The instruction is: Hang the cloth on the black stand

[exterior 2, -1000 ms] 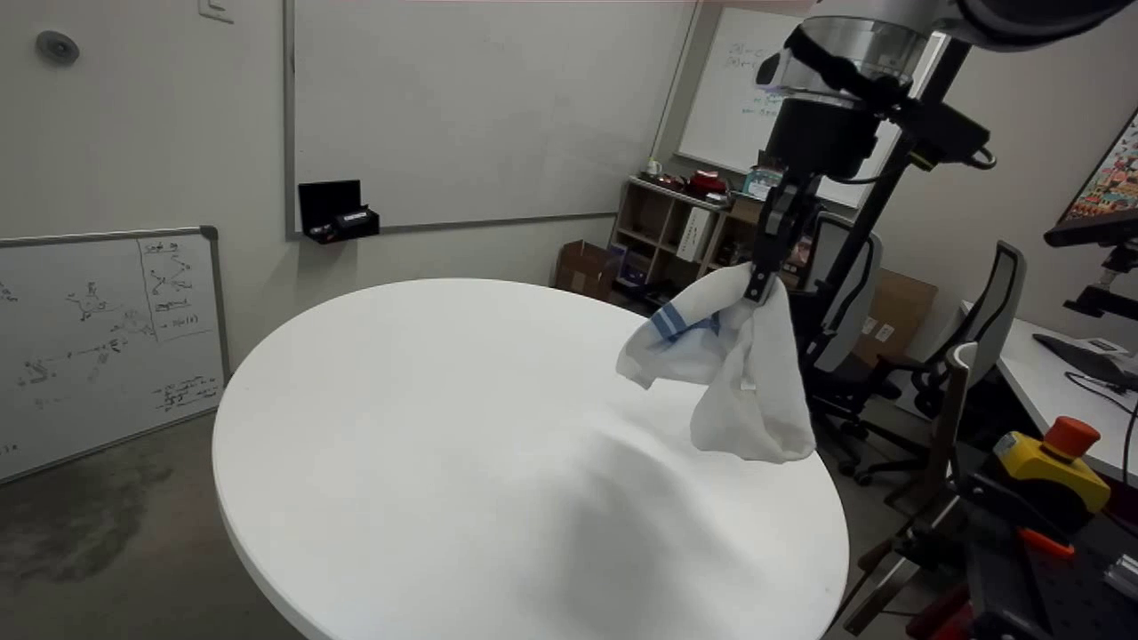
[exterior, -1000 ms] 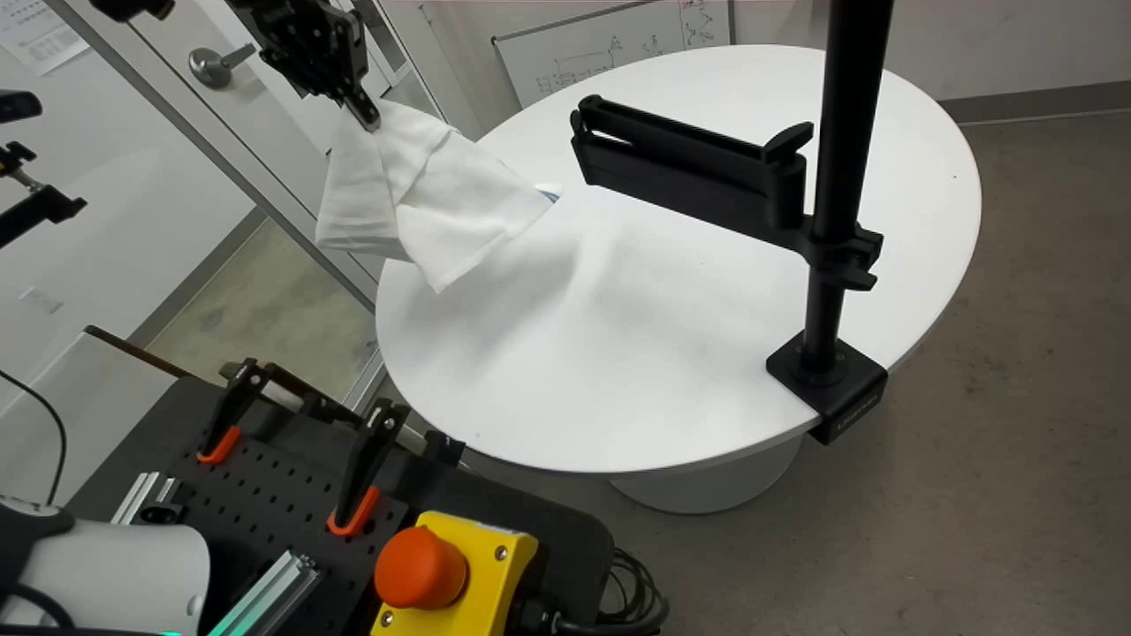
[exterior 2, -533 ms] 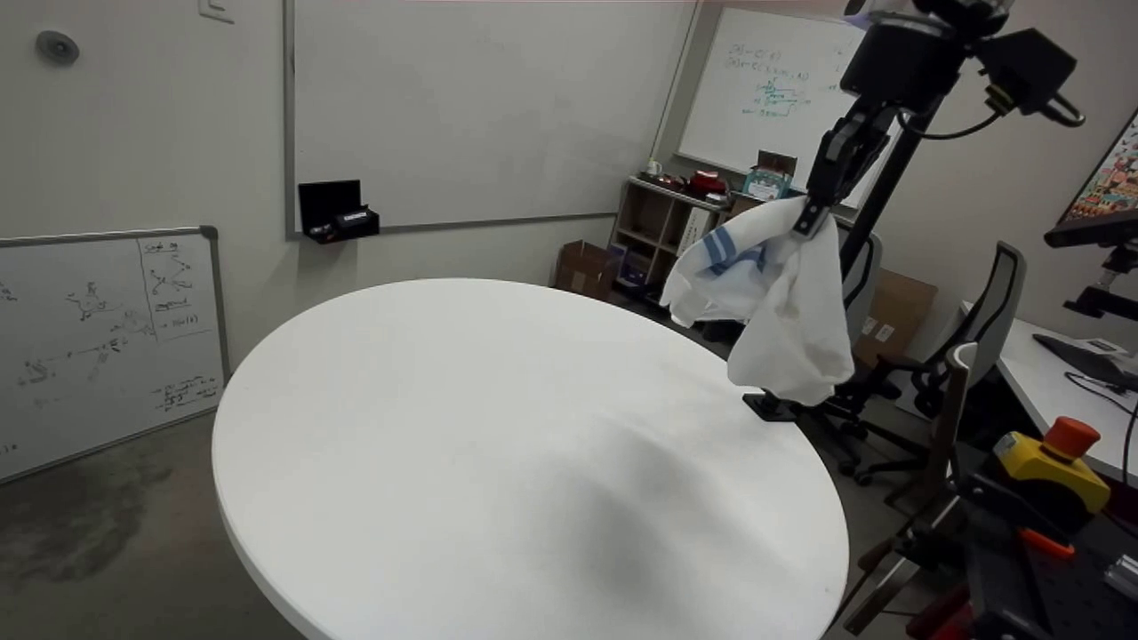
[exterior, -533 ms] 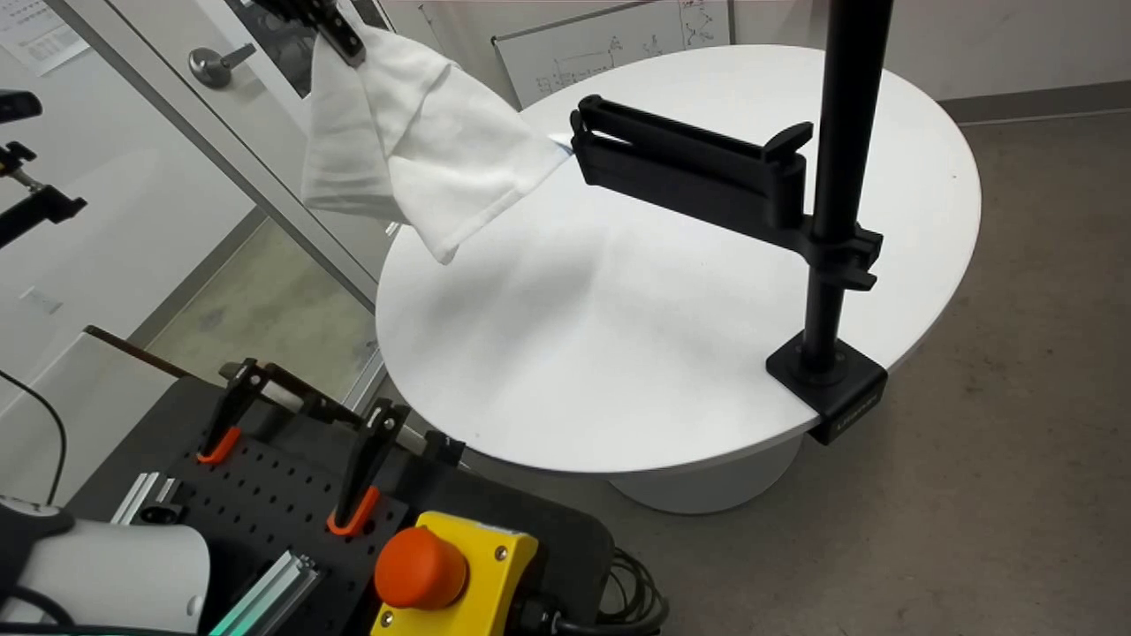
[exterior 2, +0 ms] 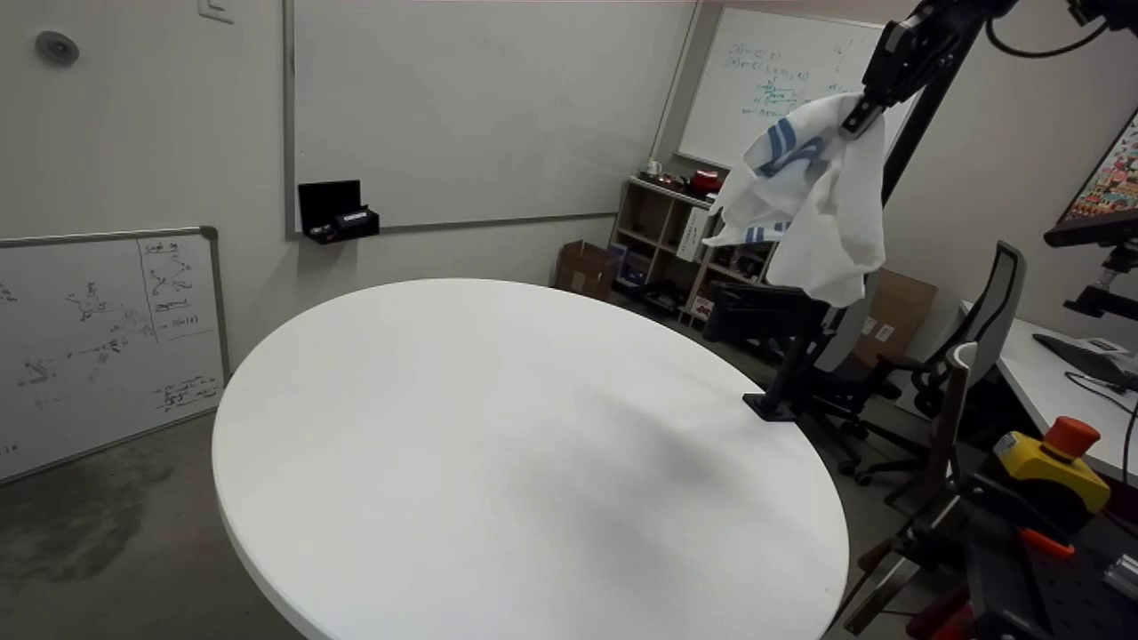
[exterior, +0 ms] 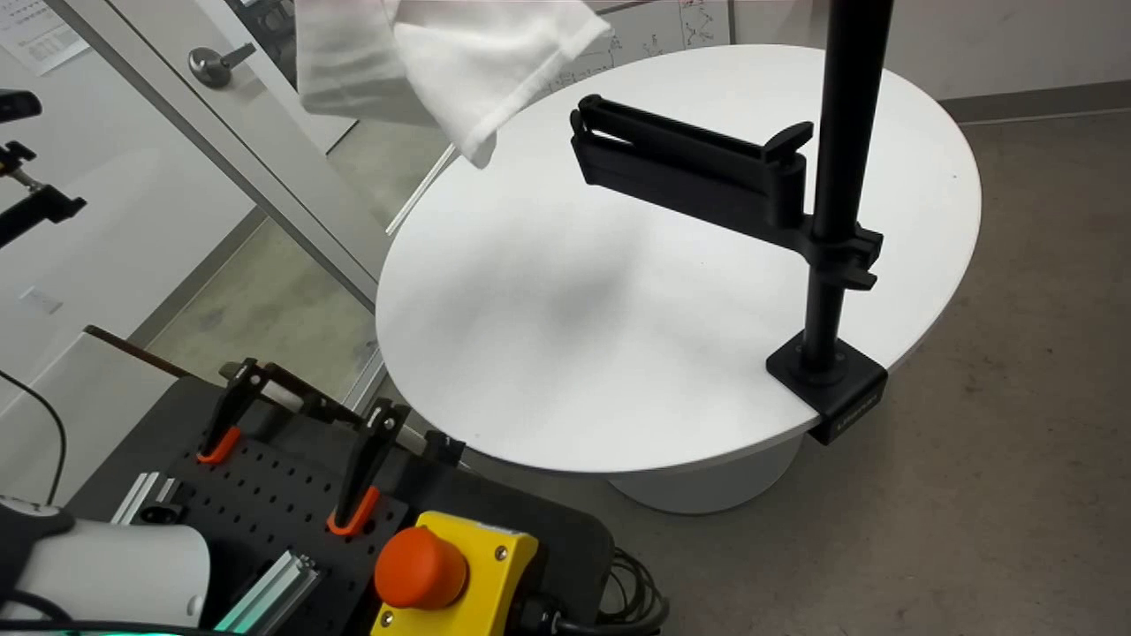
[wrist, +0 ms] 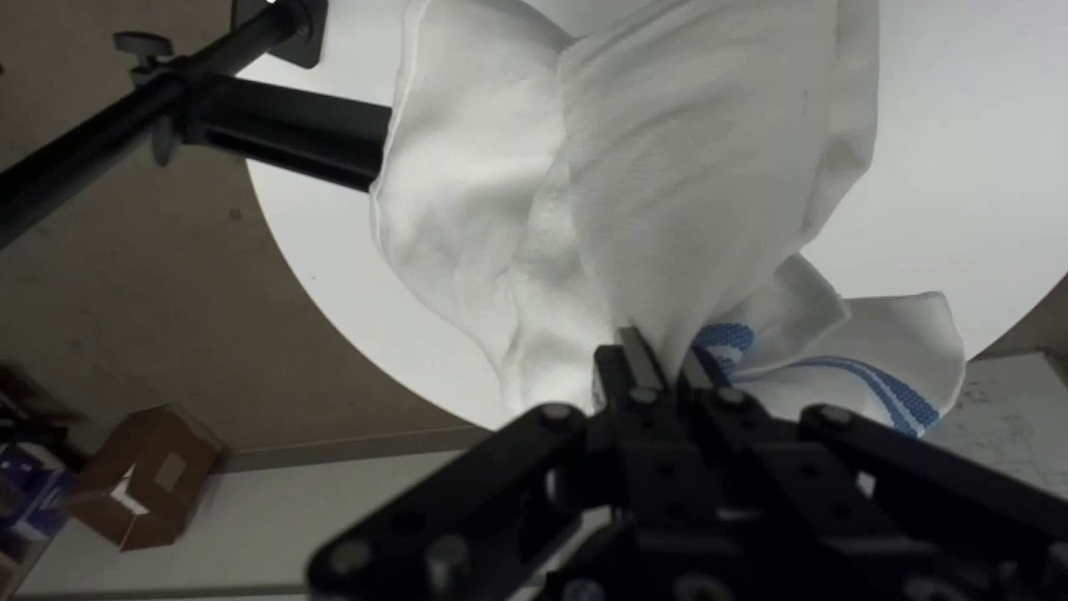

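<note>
Whiteboard (exterior 2: 107,347): low at far left, handwritten marks across it.
White round table (exterior 2: 462,444): fills the middle of the same view.
Black stand (exterior 2: 765,316): set on the table's edge, a side arm (exterior: 689,177) jutting out.
Blue-striped white cloth (exterior 2: 831,200): in mid-air, hanging in folds; in an exterior view a gap parts it from the side arm.
Gripper (wrist: 665,361): clamped on the cloth's gathered part.
Emergency-stop button (exterior 2: 1071,438): orange-red, on a yellow box (exterior 2: 1040,464).
</note>
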You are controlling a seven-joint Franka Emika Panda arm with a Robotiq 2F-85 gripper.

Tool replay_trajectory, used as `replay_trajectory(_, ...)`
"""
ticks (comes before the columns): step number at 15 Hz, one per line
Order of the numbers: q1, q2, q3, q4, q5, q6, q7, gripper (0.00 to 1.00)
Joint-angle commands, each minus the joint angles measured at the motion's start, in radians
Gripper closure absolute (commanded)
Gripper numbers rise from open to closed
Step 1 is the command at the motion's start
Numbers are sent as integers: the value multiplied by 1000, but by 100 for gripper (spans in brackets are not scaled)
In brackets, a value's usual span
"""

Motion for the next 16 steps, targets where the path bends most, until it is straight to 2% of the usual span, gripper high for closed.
replay_trajectory(1,-69,-57,20,24,-51,-12,71,99)
replay_trajectory(6,-165,8,16,88,-103,-36,134,99)
replay_trajectory(10,-235,93,20,139,-158,-49,234,99)
replay_trajectory(13,-254,169,21,177,-209,-60,324,99)
replay_trajectory(16,-238,251,15,216,-254,-70,414,99)
